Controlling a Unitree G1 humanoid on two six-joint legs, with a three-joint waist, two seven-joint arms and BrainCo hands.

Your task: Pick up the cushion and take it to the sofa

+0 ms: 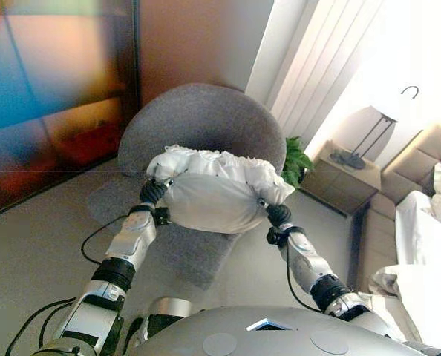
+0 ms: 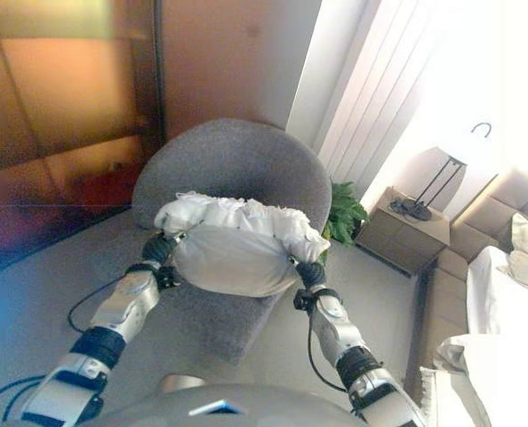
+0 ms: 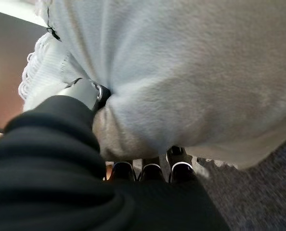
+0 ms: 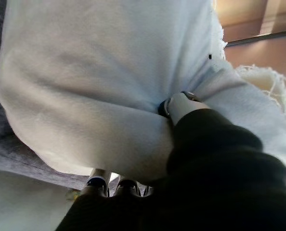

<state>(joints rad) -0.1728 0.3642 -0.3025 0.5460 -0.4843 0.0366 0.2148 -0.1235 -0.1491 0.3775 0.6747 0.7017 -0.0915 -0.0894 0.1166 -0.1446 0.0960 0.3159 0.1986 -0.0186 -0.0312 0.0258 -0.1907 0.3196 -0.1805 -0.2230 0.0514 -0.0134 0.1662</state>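
A white cushion (image 1: 209, 196) with a fringed edge is held between my two hands above the seat of a round grey armchair (image 1: 206, 119). My left hand (image 1: 153, 192) grips its left end, with the thumb (image 3: 87, 91) pressed into the fabric and the fingers (image 3: 151, 171) curled under it. My right hand (image 1: 278, 214) grips the right end the same way, thumb (image 4: 181, 103) on top and fingers (image 4: 98, 182) below. The cushion also shows in the right eye view (image 2: 237, 249).
A potted green plant (image 1: 296, 159) stands right of the armchair. A bedside table (image 1: 343, 178) with a lamp (image 1: 369, 133) is further right, then a bed (image 1: 421, 245). White curtains (image 1: 332, 67) hang behind. A dark glass panel (image 1: 50, 89) is at the left.
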